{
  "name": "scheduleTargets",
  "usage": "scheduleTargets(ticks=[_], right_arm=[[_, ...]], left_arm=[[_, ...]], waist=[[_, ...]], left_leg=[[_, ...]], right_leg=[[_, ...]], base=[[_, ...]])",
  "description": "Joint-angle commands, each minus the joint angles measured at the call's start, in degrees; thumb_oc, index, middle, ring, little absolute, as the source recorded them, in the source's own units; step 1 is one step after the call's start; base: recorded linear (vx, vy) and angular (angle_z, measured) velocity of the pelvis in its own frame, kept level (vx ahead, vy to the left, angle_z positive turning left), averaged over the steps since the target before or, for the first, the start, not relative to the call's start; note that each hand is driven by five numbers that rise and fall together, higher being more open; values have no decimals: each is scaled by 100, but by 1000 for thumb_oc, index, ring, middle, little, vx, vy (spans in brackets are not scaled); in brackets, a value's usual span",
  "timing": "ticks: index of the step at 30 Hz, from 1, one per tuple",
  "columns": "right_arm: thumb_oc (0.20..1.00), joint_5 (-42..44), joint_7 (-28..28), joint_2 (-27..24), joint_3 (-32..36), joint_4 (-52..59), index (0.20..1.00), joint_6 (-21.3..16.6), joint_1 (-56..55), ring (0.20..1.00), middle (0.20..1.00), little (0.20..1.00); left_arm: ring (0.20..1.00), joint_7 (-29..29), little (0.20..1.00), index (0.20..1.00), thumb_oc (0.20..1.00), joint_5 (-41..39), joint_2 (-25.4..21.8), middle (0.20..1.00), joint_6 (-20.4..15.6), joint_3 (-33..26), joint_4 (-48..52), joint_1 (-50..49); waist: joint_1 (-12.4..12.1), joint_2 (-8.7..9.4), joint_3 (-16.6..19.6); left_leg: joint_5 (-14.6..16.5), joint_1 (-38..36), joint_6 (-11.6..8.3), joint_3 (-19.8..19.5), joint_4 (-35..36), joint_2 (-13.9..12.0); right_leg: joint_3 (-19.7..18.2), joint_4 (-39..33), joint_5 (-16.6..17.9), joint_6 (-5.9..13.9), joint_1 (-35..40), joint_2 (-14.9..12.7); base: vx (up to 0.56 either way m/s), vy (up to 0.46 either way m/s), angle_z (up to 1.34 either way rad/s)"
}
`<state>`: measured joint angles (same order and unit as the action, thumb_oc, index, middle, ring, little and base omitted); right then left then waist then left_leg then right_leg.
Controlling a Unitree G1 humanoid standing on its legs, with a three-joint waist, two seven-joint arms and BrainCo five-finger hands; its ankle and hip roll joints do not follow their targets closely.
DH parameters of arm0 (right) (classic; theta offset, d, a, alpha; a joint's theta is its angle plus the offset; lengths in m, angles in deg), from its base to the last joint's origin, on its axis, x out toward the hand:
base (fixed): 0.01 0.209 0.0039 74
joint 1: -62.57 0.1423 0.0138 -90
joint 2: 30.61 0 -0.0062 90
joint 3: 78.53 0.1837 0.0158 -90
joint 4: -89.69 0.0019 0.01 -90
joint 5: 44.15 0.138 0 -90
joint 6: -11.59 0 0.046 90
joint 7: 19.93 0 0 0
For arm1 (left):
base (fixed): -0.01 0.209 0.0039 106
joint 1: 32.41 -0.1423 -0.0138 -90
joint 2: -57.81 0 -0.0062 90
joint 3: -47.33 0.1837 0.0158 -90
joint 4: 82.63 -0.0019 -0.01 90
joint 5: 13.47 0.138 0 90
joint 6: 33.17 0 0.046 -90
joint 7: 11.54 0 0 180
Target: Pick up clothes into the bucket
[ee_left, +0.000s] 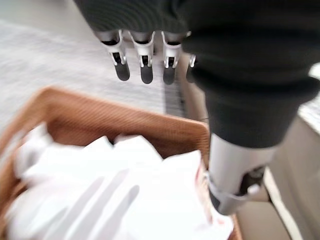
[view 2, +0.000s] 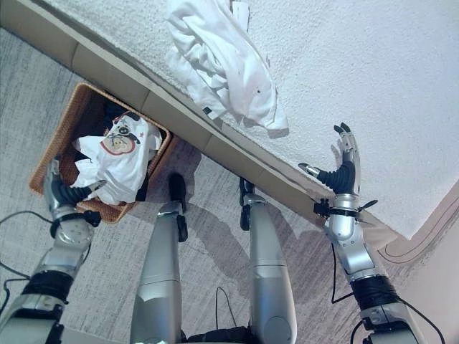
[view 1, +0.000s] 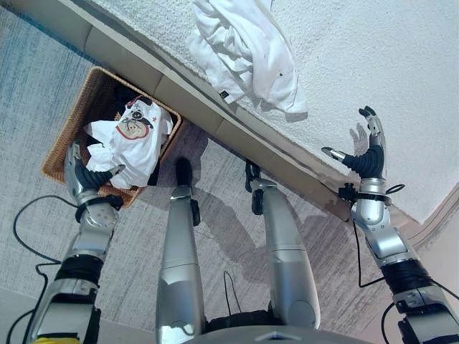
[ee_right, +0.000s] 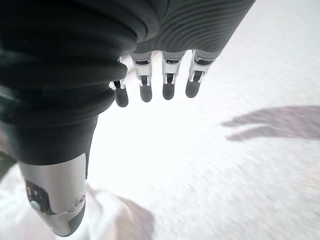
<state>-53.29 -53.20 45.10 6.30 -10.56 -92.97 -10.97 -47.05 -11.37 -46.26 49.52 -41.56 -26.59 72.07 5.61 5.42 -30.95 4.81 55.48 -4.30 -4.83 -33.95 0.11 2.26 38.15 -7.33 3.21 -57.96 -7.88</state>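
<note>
Plainly, the white shirt (view 1: 244, 50) on the bed (view 1: 373, 57) is seen up-left of the nearer right robot hand (view 1: 367, 154), fingers spread, its length running down-right toward that hand.

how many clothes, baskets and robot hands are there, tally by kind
white garments: 2, a printed t-shirt in the basket and a crumpled one on the white bed
wicker basket: 1
robot hands: 2, left hand by the basket, right hand over the bed, both open and empty
total: 5
</note>
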Motion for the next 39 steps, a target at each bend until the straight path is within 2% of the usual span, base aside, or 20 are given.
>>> scheduleTargets(ticks=[1,7,8,9,10,11,12,15,16,17,18,19,22,27,31,32,33,34,35,39], right_arm=[[1000,3,-160,-448,24,202,1000,-69,477,1000,1000,1000],[1000,146,39,-781,-484,-828,1000,137,1732,1000,1000,1000],[1000,217,93,-847,-602,-1111,1000,195,2089,1000,1000,1000],[1000,278,159,-978,-894,-1755,1000,316,2715,1000,1000,1000],[1000,318,208,-1001,-1092,-2034,1000,343,2974,1000,1000,1000],[1000,327,203,-1017,-1092,-2061,1000,328,3060,1000,1000,1000],[1000,495,304,-1052,-1401,-2558,1000,375,3558,1000,1000,1000],[1000,646,445,-1080,-1751,-3062,1000,443,4078,1000,1000,1000],[1000,744,511,-1021,-2013,-3547,1000,517,4437,1000,1000,1000],[1000,829,545,-959,-2123,-3837,1000,558,4630,1000,1000,1000],[1000,835,543,-974,-2123,-3853,1000,549,4714,1000,1000,1000],[1000,928,536,-907,-2177,-4098,1000,575,4794,1000,1000,1000],[1000,1082,941,-879,-2726,-5214,1000,831,5410,1000,1000,1000],[1000,1250,1490,-933,-3099,-5765,1000,952,5618,1000,1000,1000],[1000,803,1950,-981,-3566,-6195,1000,1100,5724,1000,1000,1000],[683,603,2173,-994,-3763,-6318,683,1117,5729,683,683,683],[564,603,2174,-994,-3766,-6320,564,1116,5731,564,564,564],[329,664,2329,-1027,-3877,-6111,329,1065,5765,329,329,329],[200,665,2330,-1028,-3878,-6109,200,1065,5766,200,200,200],[200,904,2351,-1136,-3923,-5656,200,961,5787,200,200,200]], left_arm=[[1000,323,1000,1000,1000,-720,235,1000,-596,146,-36,-456],[1000,1159,1000,1000,1000,-1136,593,1000,-832,931,-229,-894],[1000,1290,1000,1000,1000,-1150,622,1000,-851,1094,-235,-914],[1000,1506,1000,1000,1000,-764,498,1000,-825,1536,-298,-1022],[1000,1573,1000,1000,1000,-497,410,1000,-809,1754,-353,-1075],[1000,1567,1000,1000,1000,-490,413,1000,-812,1730,-348,-1013],[1000,1648,1000,1000,1000,-460,395,1000,-814,1945,-411,-1061],[1000,1670,1000,1000,1000,-602,472,1000,-828,2057,-467,-1118],[1000,1693,1000,1000,1000,-754,526,1000,-851,2200,-470,-1191],[1000,1678,1000,1000,1000,-909,582,1000,-879,2217,-447,-1187],[1000,1677,1000,1000,1000,-910,580,1000,-880,2191,-440,-1121],[1000,1692,1000,1000,1000,-1000,624,1000,-870,2256,-440,-1182],[1000,1786,1000,1000,1000,-1631,741,1000,-894,2289,-273,-1042],[1000,1963,1000,1000,1000,-1792,758,1000,-860,2399,15,-959],[1000,2107,1000,1000,1000,-1801,745,1000,-814,2452,-18,-893],[1000,2187,1000,1000,1000,-1829,750,1000,-792,2469,-51,-862],[1000,2188,1000,1000,1000,-1830,752,1000,-792,2469,-52,-861],[1000,2246,1000,1000,1000,-1894,755,1000,-776,2435,-72,-836],[1000,2246,1000,1000,1000,-1894,756,1000,-776,2435,-73,-835],[1000,2279,1000,1000,1000,-1988,808,1000,-768,2357,-133,-864]], waist=[[-145,-217,115],[-400,-395,115],[-459,-427,115],[-577,-492,115],[-636,-508,115],[-622,-514,115],[-712,-551,115],[-785,-584,115],[-881,-607,115],[-923,-627,115],[-908,-636,115],[-947,-655,115],[-1100,-713,115],[-1154,-759,115],[-1179,-771,115],[-1204,-781,115],[-1202,-783,115],[-1189,-766,115],[-1188,-766,115],[-1145,-717,115]], left_leg=[[258,-5,247,43,-188,227],[166,-138,254,-3,-25,318],[-64,1,265,-6,66,346],[-82,-37,258,-25,116,373],[104,-204,239,-53,77,370],[-96,-48,251,-41,137,379],[-139,-68,242,-75,196,397],[-200,-91,227,-124,293,417],[-36,-266,205,-188,309,425],[-70,-284,197,-220,370,432],[-277,-129,207,-221,435,443],[-84,-300,191,-246,398,444],[-236,-333,139,-370,654,477],[-335,-364,108,-495,773,529],[-380,-383,99,-561,831,556],[-397,-404,99,-572,853,560],[-397,-405,99,-573,854,560],[-410,-417,98,-579,863,550],[-410,-416,98,-579,863,550],[-421,-446,87,-563,882,533]], right_leg=[[-53,-492,119,271,372,-136],[-1,-529,133,266,505,-198],[41,-614,326,232,387,-234],[83,-620,317,232,437,-261],[75,-530,128,267,584,-258],[107,-614,316,235,449,-274],[145,-626,323,236,474,-297],[207,-656,326,235,516,-326],[225,-580,135,266,669,-342],[269,-595,140,268,690,-366],[313,-682,331,233,558,-380],[310,-602,134,272,712,-385],[485,-681,150,271,766,-453],[617,-710,128,260,841,-520],[667,-717,129,254,868,-539],[678,-730,141,256,889,-544],[680,-731,142,256,890,-543],[670,-736,141,248,893,-537],[669,-735,140,248,891,-538],[631,-754,149,239,887,-515]], base=[[-8,-19,10],[-22,-21,10],[-75,-29,23],[-6,-49,19],[-1,-27,23],[-7,-29,19],[-77,-10,17],[18,-52,10],[66,-67,13],[1,-51,18],[3,-45,19],[-1,-67,27],[19,-87,22],[5,-56,21],[6,-11,10],[0,0,0],[0,0,0],[0,0,0],[0,0,0],[0,0,0]])
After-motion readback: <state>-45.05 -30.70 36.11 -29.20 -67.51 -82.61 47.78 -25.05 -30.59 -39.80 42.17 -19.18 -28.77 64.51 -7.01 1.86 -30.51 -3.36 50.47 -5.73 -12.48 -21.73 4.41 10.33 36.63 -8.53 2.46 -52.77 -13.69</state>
